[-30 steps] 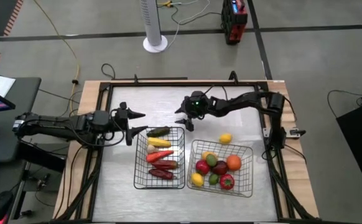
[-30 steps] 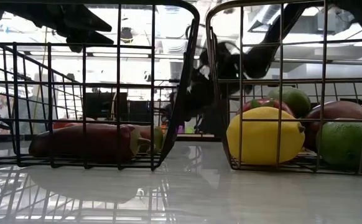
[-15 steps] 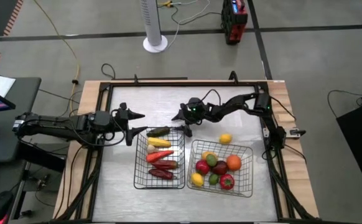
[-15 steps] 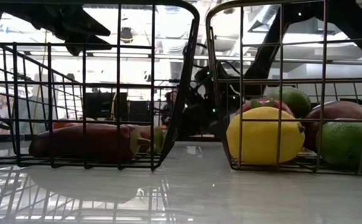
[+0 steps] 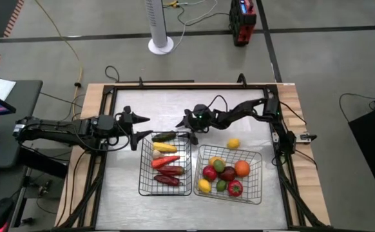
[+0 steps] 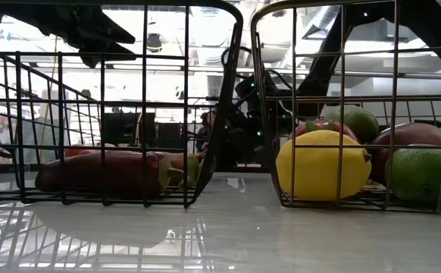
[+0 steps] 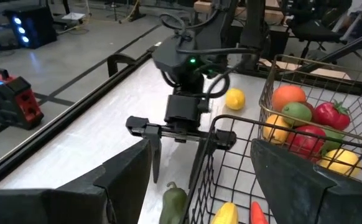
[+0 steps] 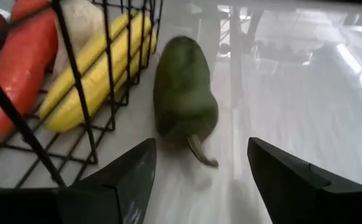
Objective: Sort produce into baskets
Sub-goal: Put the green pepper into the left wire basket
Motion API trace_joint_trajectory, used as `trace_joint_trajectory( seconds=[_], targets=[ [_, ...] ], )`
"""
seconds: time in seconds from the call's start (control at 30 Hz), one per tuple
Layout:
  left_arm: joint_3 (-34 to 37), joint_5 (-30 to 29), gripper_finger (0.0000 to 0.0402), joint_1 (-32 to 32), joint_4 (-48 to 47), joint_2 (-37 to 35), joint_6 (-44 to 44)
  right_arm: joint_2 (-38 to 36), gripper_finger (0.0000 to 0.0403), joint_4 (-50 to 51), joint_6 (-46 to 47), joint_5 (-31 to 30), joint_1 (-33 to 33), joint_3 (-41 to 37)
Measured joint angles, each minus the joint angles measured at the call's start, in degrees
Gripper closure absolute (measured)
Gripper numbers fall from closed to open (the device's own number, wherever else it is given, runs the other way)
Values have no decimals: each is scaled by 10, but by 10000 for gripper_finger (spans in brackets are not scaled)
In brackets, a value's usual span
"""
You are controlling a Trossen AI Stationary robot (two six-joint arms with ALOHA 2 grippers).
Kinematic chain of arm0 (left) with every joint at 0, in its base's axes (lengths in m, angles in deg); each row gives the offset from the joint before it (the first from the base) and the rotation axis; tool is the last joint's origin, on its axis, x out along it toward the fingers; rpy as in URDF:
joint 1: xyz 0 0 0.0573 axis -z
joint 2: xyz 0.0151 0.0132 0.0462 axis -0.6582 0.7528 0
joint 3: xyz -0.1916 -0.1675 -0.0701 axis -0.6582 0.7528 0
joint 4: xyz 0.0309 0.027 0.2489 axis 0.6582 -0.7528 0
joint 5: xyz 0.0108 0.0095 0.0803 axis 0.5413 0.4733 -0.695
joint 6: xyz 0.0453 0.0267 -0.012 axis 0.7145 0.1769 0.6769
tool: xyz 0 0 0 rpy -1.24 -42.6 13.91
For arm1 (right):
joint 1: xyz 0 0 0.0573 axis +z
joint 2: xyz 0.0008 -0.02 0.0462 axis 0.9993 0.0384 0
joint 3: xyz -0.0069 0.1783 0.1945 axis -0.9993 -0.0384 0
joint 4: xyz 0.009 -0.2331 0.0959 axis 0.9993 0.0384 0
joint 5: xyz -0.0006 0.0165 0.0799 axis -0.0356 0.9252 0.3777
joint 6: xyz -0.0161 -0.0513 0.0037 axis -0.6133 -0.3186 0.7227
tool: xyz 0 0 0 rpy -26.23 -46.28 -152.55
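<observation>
Two wire baskets stand side by side. The left basket (image 5: pixel 142 175) holds long red, yellow and maroon pieces and garlic. The right basket (image 5: pixel 259 175) holds round red, orange, yellow and green pieces. A long green pepper (image 5: pixel 163 136) lies on the table against the left basket's far wall, outside it (image 8: pixel 184 93). A lemon (image 5: pixel 233 144) lies on the table beyond the right basket. My right gripper (image 5: pixel 186 127) is open and low, just right of the pepper, with its fingers pointing at the pepper's stem end. My left gripper (image 5: pixel 136 131) is open and empty, left of the pepper.
The black frame rail (image 5: pixel 174 86) runs around the table. Bare tabletop (image 5: pixel 168 106) lies beyond both baskets and in front of them (image 5: pixel 194 209). The basket wall (image 8: pixel 75 68) stands close beside the pepper.
My right gripper has gone down and toward the table's left and near edge, toward the green pepper, staying open. The pepper and the other pieces have kept still.
</observation>
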Motion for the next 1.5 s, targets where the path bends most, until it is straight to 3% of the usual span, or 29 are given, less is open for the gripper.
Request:
trace_joint_trajectory(
  seconds=[0.83, 1.5],
  targets=[
    [0, -7, 139, 0, 1, 0, 0, 0, 229, 3, -47, -32, 9, 0],
    [0, -7, 139, 0, 1, 0, 6, 0, 366, 16, -60, -63, 8, 0]
  ],
)
